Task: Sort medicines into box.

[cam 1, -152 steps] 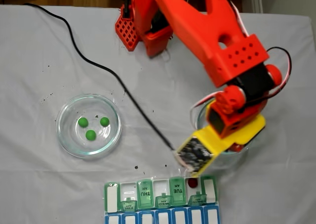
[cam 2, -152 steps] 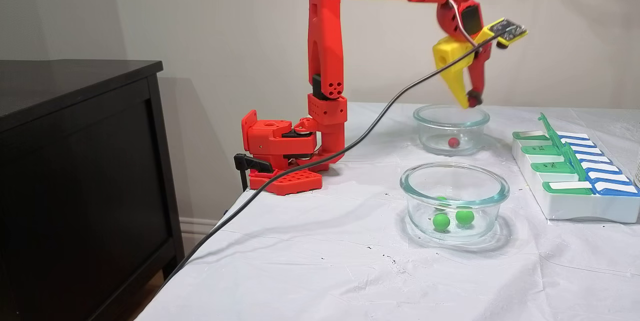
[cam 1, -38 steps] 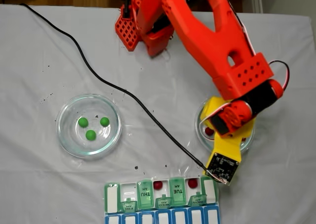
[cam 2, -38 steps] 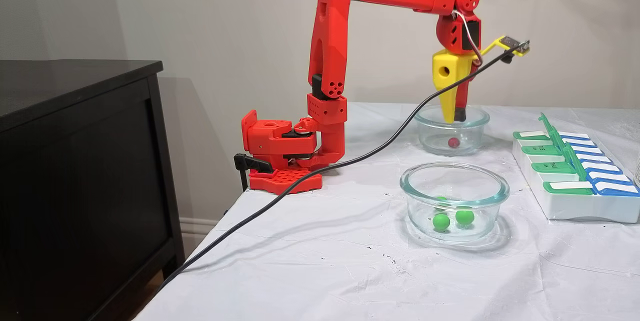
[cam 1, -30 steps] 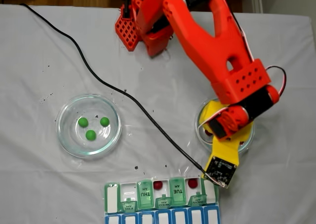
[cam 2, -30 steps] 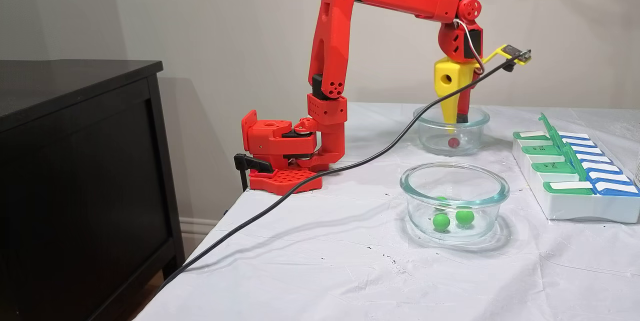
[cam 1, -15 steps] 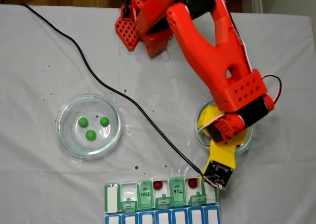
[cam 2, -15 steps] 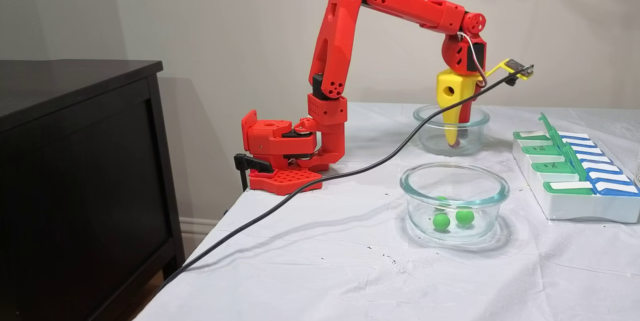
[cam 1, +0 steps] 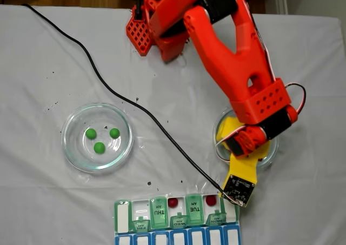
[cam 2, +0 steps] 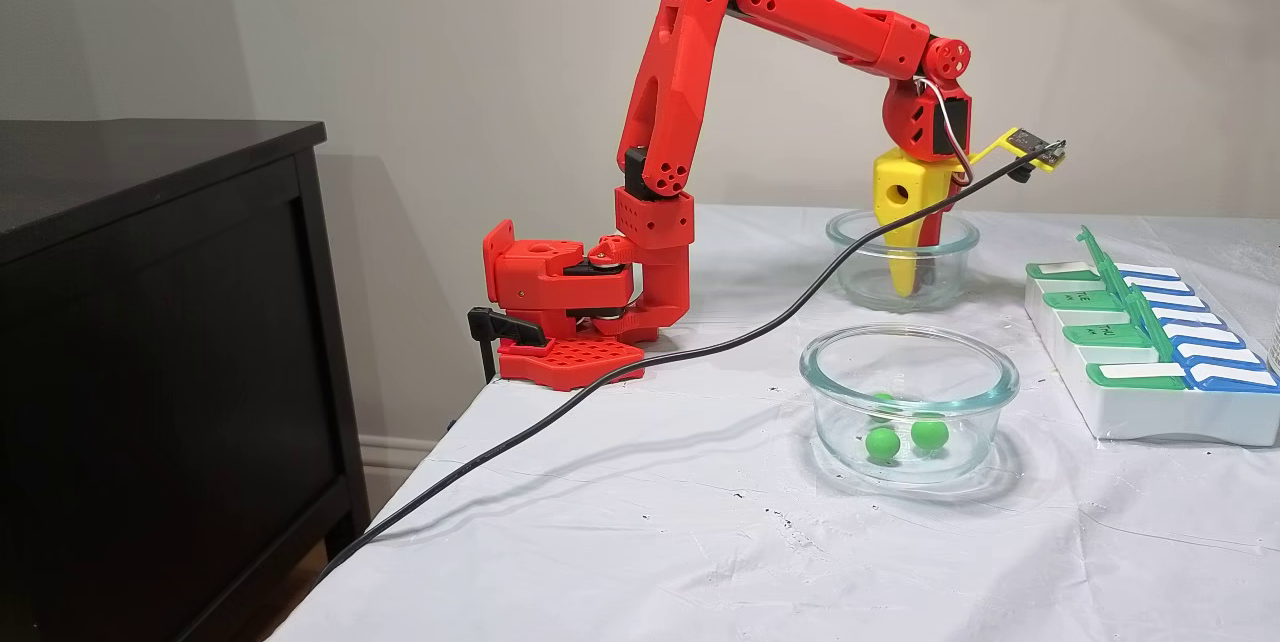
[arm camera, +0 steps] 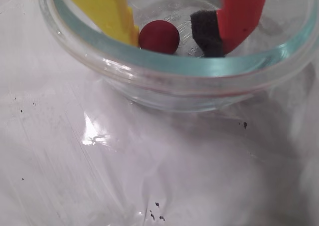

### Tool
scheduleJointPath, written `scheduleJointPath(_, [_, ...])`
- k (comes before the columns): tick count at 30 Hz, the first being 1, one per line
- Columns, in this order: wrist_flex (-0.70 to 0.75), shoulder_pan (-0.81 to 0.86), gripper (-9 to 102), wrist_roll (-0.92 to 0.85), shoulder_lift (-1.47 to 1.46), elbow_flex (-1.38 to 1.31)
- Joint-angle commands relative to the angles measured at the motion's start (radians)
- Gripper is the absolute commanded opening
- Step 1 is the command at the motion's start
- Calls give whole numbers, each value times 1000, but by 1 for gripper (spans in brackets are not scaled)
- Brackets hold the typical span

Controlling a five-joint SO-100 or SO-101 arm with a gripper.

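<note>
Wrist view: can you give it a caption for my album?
Open claw reaches into a glass dish, straddling one dark red ball.

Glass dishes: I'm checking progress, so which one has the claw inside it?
The dish holding one red ball; the claw straddles it. The other dish holds three green balls.

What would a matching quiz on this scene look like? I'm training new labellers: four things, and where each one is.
Things:
1. green balls
2. red ball
3. tool
4. two red balls

Places:
A. in open organizer compartments
B. between the fingers
C. lowered into the right dish, top fixed view
D. in the left dish

Pairs: 1-D, 2-B, 3-C, 4-A
</note>
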Motion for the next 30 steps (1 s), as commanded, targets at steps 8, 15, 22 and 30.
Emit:
scheduleJointPath(8, [12, 11, 0, 21, 29, -34])
scheduleJointPath(15, [60, 69, 0, 255, 287, -89])
scheduleJointPath(22, [84, 245, 0, 443, 476, -169])
scheduleJointPath(30, [26, 488, 0, 290, 511, -97])
